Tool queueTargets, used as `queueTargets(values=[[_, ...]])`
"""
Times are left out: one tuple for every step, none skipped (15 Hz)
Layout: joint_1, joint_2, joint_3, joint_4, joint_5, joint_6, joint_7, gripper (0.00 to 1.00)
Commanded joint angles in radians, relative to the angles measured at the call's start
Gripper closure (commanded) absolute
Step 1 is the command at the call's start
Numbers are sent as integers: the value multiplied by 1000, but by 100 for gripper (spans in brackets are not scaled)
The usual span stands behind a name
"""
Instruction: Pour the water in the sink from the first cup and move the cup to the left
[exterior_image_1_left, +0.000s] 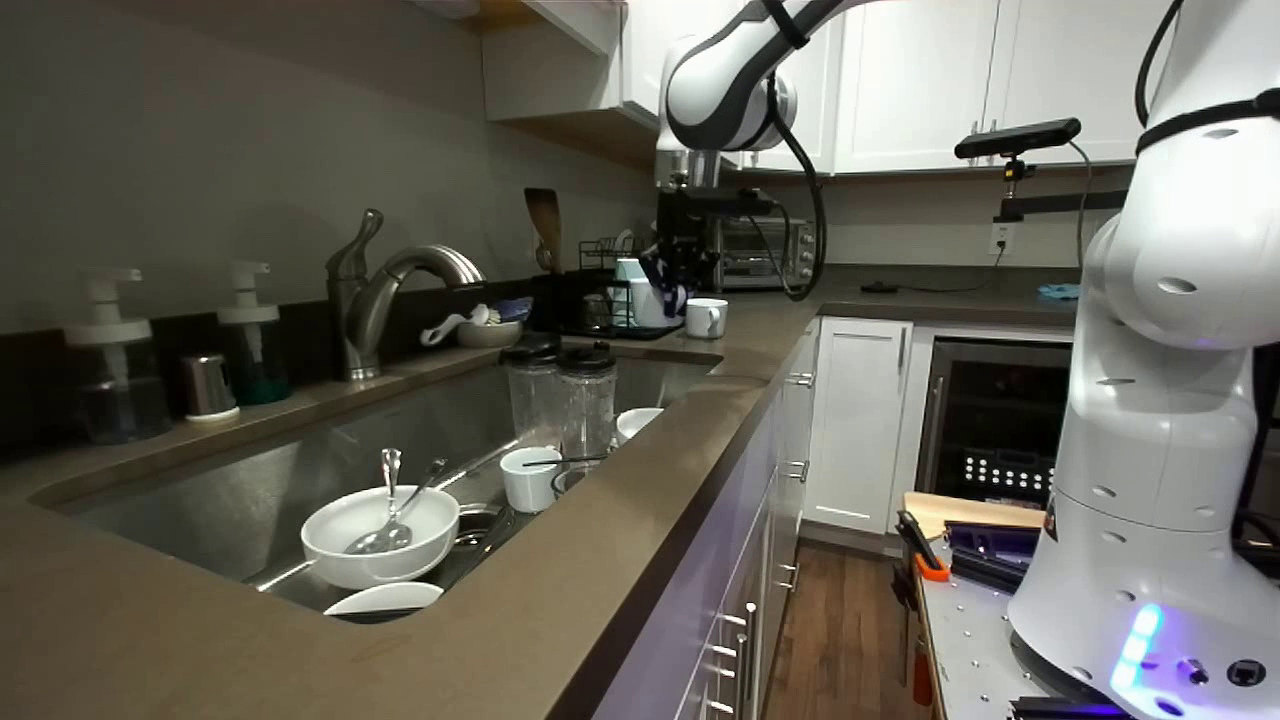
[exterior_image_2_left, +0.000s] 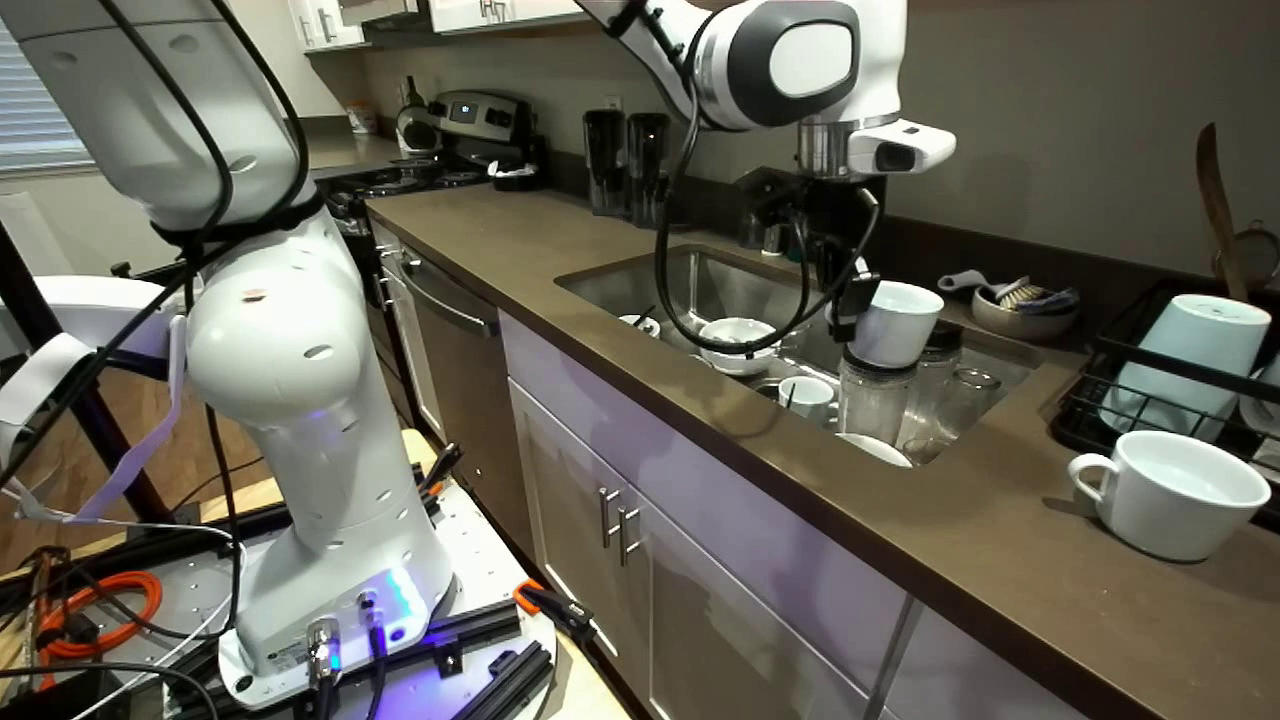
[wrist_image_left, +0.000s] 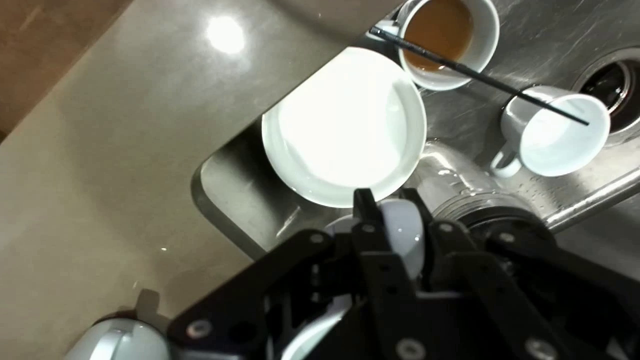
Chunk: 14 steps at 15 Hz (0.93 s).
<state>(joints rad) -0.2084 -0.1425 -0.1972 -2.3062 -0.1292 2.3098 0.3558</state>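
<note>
Wrist view, tool (wrist_image_left: 389, 201) clamped on white cup (wrist_image_left: 404, 232), mug (wrist_image_left: 484, 37) of brown liquid (wrist_image_left: 442, 27) in sink (wrist_image_left: 545, 45)

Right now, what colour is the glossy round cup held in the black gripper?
The glossy round cup is white, clearest in an exterior view.

Held cup (exterior_image_2_left: 900, 325): plain glossy white. Gripper (wrist_image_left: 391, 210): black. Sink (exterior_image_1_left: 420, 430): silver-grey. Countertop (exterior_image_1_left: 620, 520): plain brown. Faucet (exterior_image_1_left: 378, 305): silver-grey. Left bowl (exterior_image_1_left: 375, 568) in sink: plain white; spoon (exterior_image_1_left: 378, 538) inside silver. Jars (exterior_image_1_left: 587, 415) at right: clear, lids (exterior_image_1_left: 588, 360) black. In wrist view, white mug (wrist_image_left: 484, 30) with orange-brown liquid (wrist_image_left: 440, 32), stick (wrist_image_left: 475, 75) over it black. Cup (exterior_image_2_left: 1205, 340) in right rack (exterior_image_2_left: 1080, 415): pale blue; rack black. Arm (exterior_image_1_left: 1165, 400): white, dark grey trim (exterior_image_1_left: 725, 110), blue base light (exterior_image_1_left: 1137, 648). Floor (exterior_image_1_left: 840, 630): brown wood grain. Far right appliance front (exterior_image_1_left: 985, 420): dark, white dot pattern.
</note>
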Motion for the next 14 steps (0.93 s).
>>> queueTargets(values=[[16, -83, 27, -59, 2, -11, -101, 96], [21, -94, 35, -74, -2, -8, -124, 96], [27, -106, 40, -89, -3, -5, -152, 96], [33, -118, 47, -104, -3, -7, -184, 96], [41, -128, 50, -117, -1, -7, -223, 96], [52, -141, 51, -130, 10, -14, -278, 96], [61, -152, 51, -143, 13, -13, -323, 96], [71, -163, 50, -152, 23, -17, -373, 96], [82, -172, 48, -162, 31, -17, -418, 96], [91, -176, 47, -165, 44, -19, -443, 96], [95, -181, 48, -166, 55, -26, -447, 96], [77, -132, 57, -153, 25, -4, -386, 84], [82, -139, 58, -158, 30, -7, -398, 84], [85, -144, 58, -160, 31, -8, -402, 84]])
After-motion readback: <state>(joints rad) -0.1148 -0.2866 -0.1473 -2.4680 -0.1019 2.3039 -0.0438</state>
